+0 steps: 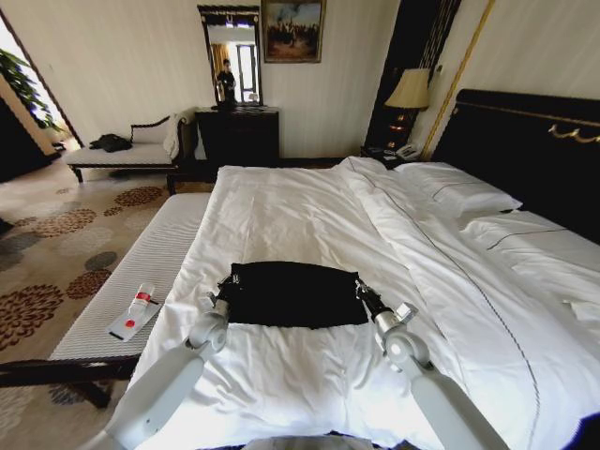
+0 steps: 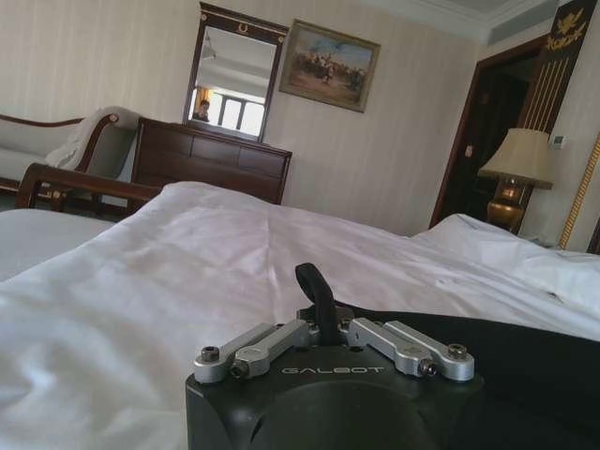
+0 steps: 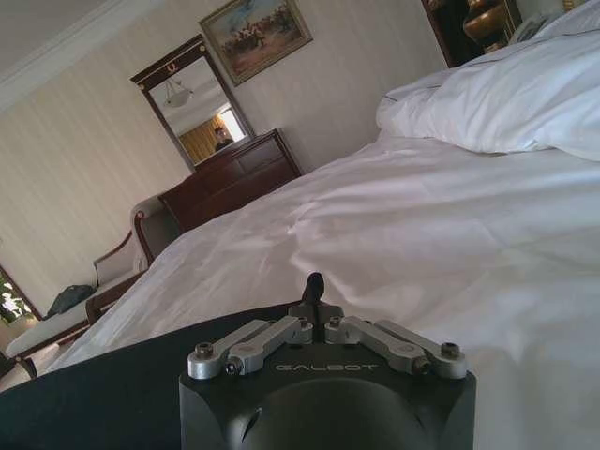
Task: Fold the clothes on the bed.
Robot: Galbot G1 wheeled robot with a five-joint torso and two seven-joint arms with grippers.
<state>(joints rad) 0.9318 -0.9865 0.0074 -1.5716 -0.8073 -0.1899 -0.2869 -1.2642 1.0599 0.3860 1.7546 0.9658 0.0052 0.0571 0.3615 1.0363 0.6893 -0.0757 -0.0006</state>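
The clothes, a black T-shirt [image 1: 291,293], lie flattened into a wide rectangle on the near part of the white bed [image 1: 281,206]. At the shirt's left edge my left gripper [image 1: 225,280] is low on the duvet. In the left wrist view its fingers [image 2: 319,286] are closed together where the black fabric [image 2: 525,356] ends. My right gripper [image 1: 359,285] is at the shirt's right edge. In the right wrist view its fingers [image 3: 314,286] are closed at the border of the black fabric [image 3: 112,394]. The shirt's lettering is hidden.
A pale striped bench [image 1: 141,262] runs along the bed's left side and carries a small white and red object [image 1: 136,309]. Pillows [image 1: 459,192] and the dark headboard [image 1: 534,141] are at the right. A dresser [image 1: 239,136] and a chaise [image 1: 122,155] stand by the far wall.
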